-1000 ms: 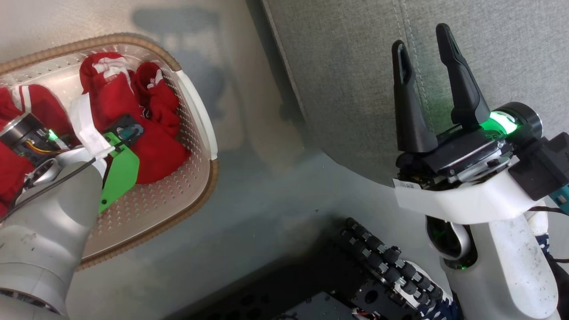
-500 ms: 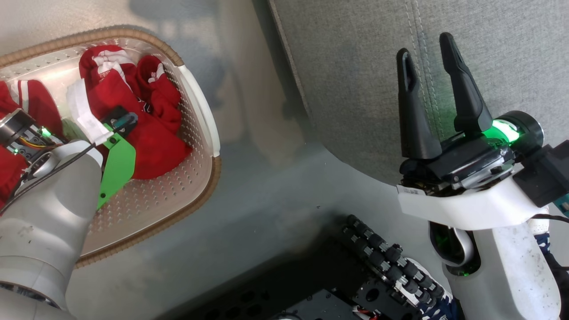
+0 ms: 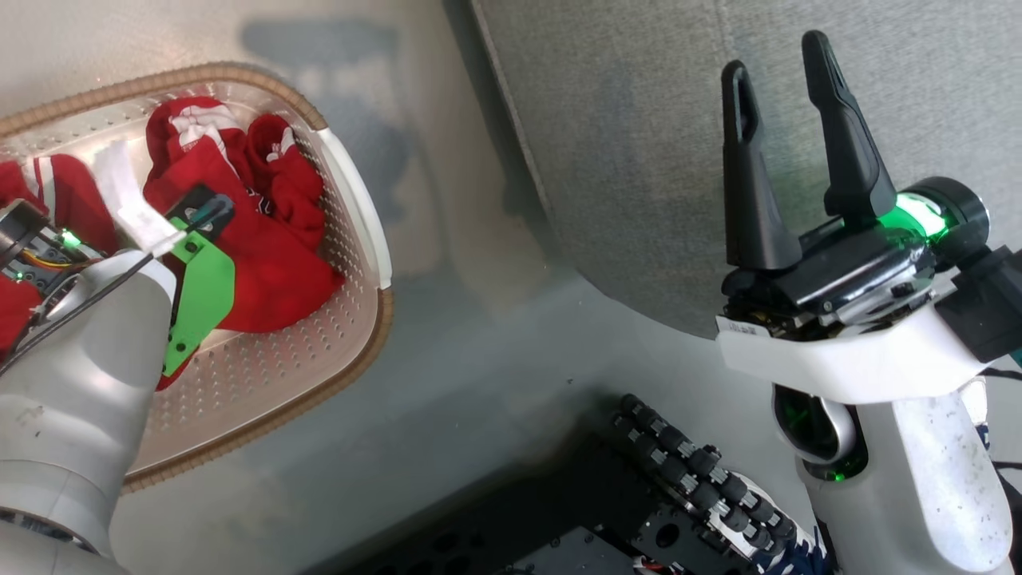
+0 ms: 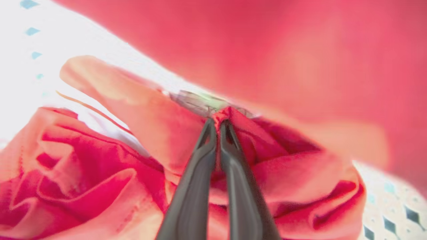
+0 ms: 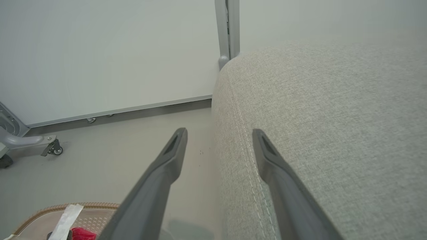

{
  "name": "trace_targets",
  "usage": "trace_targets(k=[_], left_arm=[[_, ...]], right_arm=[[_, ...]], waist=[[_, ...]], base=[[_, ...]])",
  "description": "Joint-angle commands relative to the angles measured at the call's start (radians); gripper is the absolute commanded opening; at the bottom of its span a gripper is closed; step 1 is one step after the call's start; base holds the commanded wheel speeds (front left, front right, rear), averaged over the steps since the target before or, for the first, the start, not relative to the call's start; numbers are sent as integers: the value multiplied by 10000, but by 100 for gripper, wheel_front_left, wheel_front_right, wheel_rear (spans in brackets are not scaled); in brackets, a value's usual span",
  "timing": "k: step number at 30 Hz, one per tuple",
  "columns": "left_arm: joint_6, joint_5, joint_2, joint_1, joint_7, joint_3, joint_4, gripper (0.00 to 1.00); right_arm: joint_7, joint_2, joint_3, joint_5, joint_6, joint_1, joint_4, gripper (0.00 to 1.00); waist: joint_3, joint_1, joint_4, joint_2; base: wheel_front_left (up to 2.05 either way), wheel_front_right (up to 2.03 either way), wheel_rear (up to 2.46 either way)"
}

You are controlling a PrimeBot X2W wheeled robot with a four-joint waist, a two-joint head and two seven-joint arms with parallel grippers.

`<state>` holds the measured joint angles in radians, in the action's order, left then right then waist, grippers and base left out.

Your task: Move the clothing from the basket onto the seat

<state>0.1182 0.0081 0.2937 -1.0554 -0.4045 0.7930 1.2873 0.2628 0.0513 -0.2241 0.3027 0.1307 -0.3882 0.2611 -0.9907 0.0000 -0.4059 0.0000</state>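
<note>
left jaws pinch a thin fold of clothing (image 4: 283, 173); right jaws wide. so small a bite could slip on lifting.

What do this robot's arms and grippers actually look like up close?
Each arm is a smooth pale grey tube; the right forearm is speckled with dark scuffs. The right gripper has two long, tapered black fingers on a black block, with a glowing green ring behind it. The left gripper has the same dark fingers; its wrist carries a bright green plate and a thin black cable.
</note>
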Motion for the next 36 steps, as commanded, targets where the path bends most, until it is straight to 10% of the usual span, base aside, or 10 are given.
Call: trace_targets(k=[1, 19, 36], left_arm=[[-107, -103, 121, 41, 42, -65, 13, 0], [-1103, -1067, -701, 1529, 2015, -459, -81, 0], [-1938, -2548, -1376, 2863, 6082, -1616, -847, 0]], right_arm=[[31, -7, -36, -66, 1, -198, -16, 100], [31, 304, -371, -562, 0, -32, -531, 100], [31, 502, -148, -1072, 1, 1342, -1005, 100]], waist=[[204, 0, -118, 0], [3395, 0, 819, 0], [6418, 0, 2391, 0]], base=[[0, 0, 0], [0, 0, 0], [0, 0, 0]])
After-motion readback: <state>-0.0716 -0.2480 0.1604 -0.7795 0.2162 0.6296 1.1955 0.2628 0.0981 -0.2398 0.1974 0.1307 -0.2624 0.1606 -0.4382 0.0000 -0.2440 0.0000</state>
